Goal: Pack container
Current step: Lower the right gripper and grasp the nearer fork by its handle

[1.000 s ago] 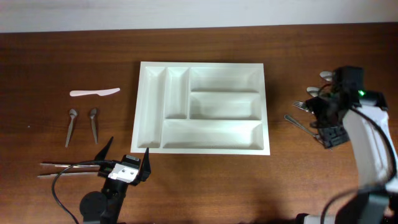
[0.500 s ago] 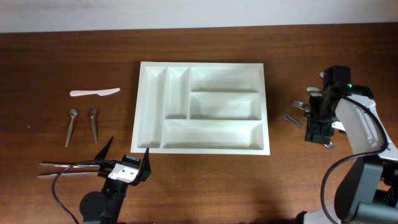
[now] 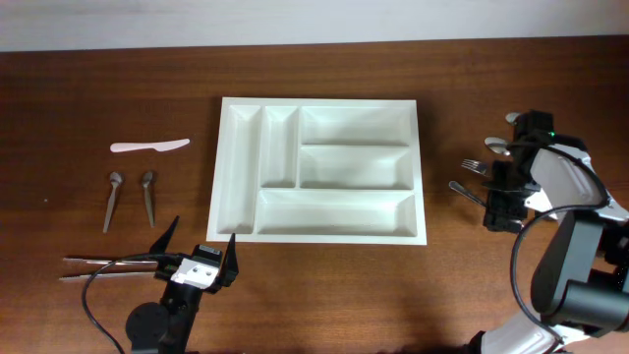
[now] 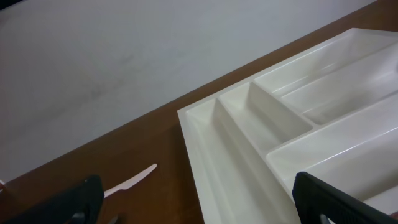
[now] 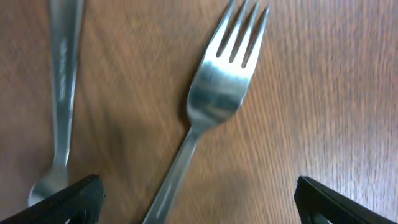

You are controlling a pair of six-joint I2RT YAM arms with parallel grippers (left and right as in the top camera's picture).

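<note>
The container, a white cutlery tray (image 3: pixel 354 211) with five empty compartments, lies at the table's middle. Its far left corner also shows in the left wrist view (image 4: pixel 249 143). My right gripper (image 3: pixel 502 204) is open and low over the metal forks (image 3: pixel 470 191) at the right. In the right wrist view its fingers (image 5: pixel 199 205) straddle the handle of one fork (image 5: pixel 219 93) lying on the wood, with a second metal utensil (image 5: pixel 62 93) to its left. My left gripper (image 3: pixel 200 239) is open and empty just in front of the tray's near left corner.
At the left lie a white plastic knife (image 3: pixel 149 147), two small metal spoons (image 3: pixel 147 196) and two long metal utensils (image 3: pixel 108 263). The plastic knife also shows in the left wrist view (image 4: pixel 130 182). More metal cutlery (image 3: pixel 497 146) lies behind the right gripper.
My right gripper has shifted a little left and come down over the forks, with its wrist turned. The left arm and the tray have not moved.
</note>
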